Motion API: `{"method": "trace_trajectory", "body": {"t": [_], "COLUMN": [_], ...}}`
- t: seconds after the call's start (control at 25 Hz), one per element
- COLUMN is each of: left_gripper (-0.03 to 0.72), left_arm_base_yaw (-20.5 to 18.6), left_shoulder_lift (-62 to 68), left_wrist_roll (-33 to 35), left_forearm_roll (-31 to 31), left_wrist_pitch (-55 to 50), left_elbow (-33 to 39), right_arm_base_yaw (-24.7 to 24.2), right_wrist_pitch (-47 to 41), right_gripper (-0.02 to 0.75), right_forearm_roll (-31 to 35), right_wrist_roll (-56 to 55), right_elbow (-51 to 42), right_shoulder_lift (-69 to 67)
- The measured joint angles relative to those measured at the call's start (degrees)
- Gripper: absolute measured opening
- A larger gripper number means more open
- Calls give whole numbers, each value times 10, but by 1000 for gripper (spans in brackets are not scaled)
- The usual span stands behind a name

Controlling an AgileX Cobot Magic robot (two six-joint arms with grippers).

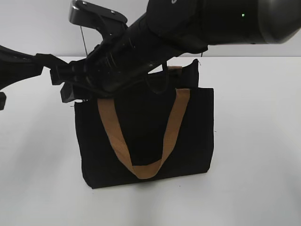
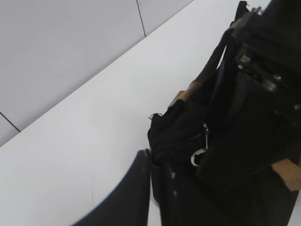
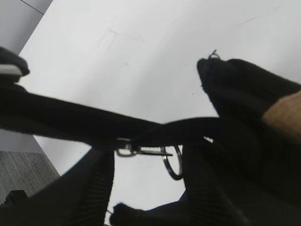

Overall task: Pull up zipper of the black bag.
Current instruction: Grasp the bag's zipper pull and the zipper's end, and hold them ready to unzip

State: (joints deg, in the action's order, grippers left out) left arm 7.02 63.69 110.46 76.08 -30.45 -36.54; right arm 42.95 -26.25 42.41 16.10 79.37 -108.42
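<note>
Black bag (image 1: 146, 136) upright on the white table (image 1: 254, 141), tan handle (image 1: 141, 136) hanging down its front. Zipper (image 3: 141, 151) pull and ring lie between the right gripper (image 3: 141, 188) fingers; jaw grip on it: can't tell. Right arm slants in over the bag top from upper right. Left gripper (image 2: 150, 162) at the bag's left end; shut.

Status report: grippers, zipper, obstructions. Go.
Both grippers at black bag top, left shut, right partly open, whether moving unclear. Zipper pull ring visible near bag's end. Tan handle hangs down front, clear of seam.
</note>
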Motion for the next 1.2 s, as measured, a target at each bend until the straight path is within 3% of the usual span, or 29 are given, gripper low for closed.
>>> {"method": "trace_trajectory", "body": {"t": [0.36,0.44,0.64,0.92,1.2], "left_gripper": [13,13,13,13,13], "left_arm_base_yaw": [0,0,0,0,0], "left_shoulder_lift": [0,0,0,1,26], "left_wrist_roll": [0,-1,-1,-21,-141], "left_forearm_roll": [0,0,-1,-11,-106], "left_wrist_pitch": [-5,-5,0,32,35], "left_elbow": [0,0,0,0,0], "right_arm_base_yaw": [0,0,0,0,-4], "right_wrist_pitch": [4,4,2,-29,-54], "right_gripper": [345,276,15,1,0], "right_forearm_roll": [1,1,1,-2,-4], "right_wrist_roll": [0,0,0,0,0], "right_elbow": [2,2,2,2,2], "right_shoulder_lift": [-10,-10,-11,3,42]}}
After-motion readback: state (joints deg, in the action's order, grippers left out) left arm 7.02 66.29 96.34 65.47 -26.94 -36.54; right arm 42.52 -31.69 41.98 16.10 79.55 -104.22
